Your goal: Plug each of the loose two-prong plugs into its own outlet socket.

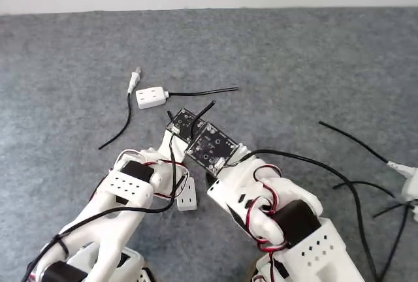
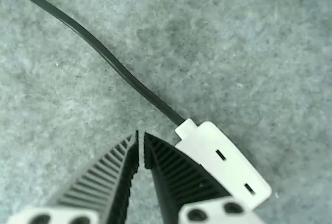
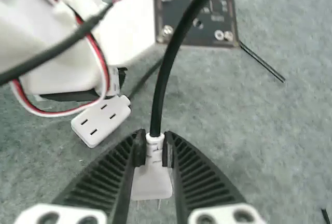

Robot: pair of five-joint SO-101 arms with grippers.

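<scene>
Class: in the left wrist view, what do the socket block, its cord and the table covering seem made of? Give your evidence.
Socket block: likely moulded plastic, smooth, white, crisp slots.
Cord: matte black, curving; probably rubber or vinyl sheath.
Table covering: grey felt or carpet; fuzzy, speckled.

Bright, diffuse light covers the table [image 1: 313,53] evenly; a soft shadow lies just ahead of the right end effector [image 3: 153,135].

The high camera looks down from behind both arms across the table [image 1: 326,53] toward its far edge. Each wrist camera looks closely along its own fingers at the surface: left gripper [image 2: 140,135], and right gripper [image 3: 153,136] with its clamped plug [image 3: 150,182]. All three views share the white outlet socket [image 1: 186,195].
</scene>
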